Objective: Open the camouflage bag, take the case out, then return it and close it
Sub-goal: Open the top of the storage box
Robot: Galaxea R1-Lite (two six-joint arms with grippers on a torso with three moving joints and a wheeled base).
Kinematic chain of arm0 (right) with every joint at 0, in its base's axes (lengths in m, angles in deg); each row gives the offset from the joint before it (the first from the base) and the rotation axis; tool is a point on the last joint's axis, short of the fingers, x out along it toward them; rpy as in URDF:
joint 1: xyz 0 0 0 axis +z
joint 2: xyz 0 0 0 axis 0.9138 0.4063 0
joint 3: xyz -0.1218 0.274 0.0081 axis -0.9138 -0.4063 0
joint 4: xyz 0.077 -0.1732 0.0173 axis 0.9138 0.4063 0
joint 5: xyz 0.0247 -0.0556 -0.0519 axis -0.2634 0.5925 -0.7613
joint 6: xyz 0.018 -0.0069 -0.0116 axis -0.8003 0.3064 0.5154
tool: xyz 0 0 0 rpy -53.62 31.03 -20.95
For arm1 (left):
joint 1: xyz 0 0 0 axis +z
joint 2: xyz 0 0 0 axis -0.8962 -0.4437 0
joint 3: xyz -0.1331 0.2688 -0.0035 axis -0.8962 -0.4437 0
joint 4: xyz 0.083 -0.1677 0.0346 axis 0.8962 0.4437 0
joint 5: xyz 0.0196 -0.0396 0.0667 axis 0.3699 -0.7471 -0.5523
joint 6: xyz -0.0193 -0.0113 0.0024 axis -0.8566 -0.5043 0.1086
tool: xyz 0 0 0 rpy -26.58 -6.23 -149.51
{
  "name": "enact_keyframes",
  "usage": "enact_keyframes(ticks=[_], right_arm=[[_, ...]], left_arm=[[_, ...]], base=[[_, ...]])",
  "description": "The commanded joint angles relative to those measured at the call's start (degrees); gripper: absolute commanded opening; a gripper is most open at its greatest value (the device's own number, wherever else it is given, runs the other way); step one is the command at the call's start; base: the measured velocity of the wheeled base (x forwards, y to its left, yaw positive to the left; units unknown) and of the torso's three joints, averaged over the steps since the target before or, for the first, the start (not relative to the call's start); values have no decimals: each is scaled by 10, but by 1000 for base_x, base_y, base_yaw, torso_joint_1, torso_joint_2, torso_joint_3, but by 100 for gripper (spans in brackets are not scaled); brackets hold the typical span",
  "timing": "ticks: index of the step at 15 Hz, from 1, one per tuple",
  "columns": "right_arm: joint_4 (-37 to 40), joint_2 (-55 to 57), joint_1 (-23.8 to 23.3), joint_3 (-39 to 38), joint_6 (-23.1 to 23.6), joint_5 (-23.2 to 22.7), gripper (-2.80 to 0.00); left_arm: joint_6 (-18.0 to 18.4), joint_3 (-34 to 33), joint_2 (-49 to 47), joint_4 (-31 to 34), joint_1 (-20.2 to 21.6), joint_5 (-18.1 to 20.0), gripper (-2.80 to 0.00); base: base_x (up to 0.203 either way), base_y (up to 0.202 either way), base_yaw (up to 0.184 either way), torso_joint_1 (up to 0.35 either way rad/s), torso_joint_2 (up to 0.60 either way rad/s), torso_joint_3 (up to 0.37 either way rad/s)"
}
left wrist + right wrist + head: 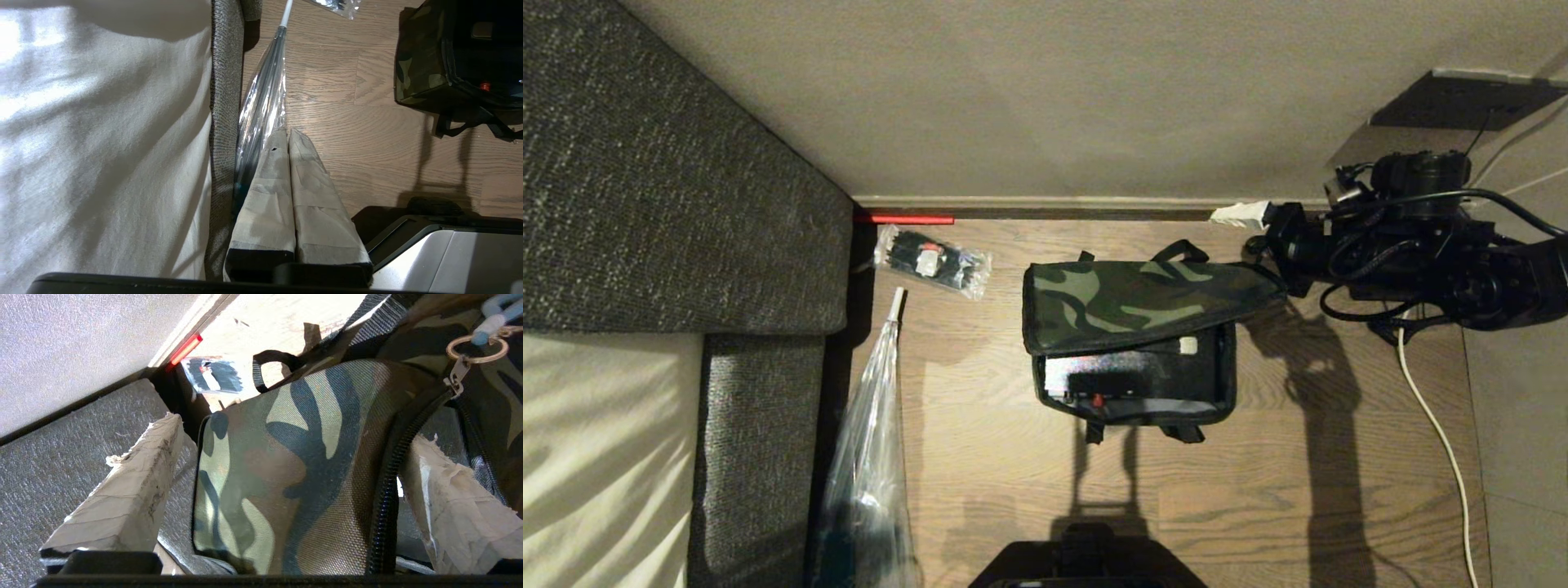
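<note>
From my remote station, left to right in the head view: a dark grey woven sofa (678, 188) with a pale cream cushion (605, 457) fills the left side, and a long clear plastic-wrapped item with a white tip (874, 441) lies on the wooden plank floor (980, 482) just beside it. Near the wall, a small clear plastic packet of black parts (934, 261) lies below a short red strip (905, 219) at the skirting.

My left claw (288, 136), parked low beside the sofa edge, has its two tape-wrapped fingers (265, 196) pressed together with nothing between them.

In the middle of the floor stands the camouflage bag (1131, 343), a boxy soft fabric bag in green, olive and dark patches with black straps. Its camouflage lid flap (1143, 298) is lifted and tilted, and a dark interior with a small red spot shows beneath it.

At the bag's right end, my right claw (286, 457) has its taped fingers (135, 490) spread wide, one on either side of the lid flap's black zipper edge (388, 469); I cannot tell whether either touches the fabric. A brass ring zipper pull (476, 347) hangs near it. A white cable (1441, 433) trails across the floor at far right
</note>
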Motion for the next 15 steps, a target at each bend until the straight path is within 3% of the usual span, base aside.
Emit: enact_keyframes(ticks=[1,4,15], right_arm=[[-21,-8,-6,1,2,-2,0],[-82,-11,-20,-4,2,-3,0],[-117,-37,-26,-33,33,-7,0]], left_arm=[[0,0,0,0,0,0,-280],[0,0,0,0,0,-1,-280],[0,0,0,0,0,-1,-280]], base=[[0,0,0,0,0,0],[0,0,0,0,0,0],[0,0,0,0,0,0]])
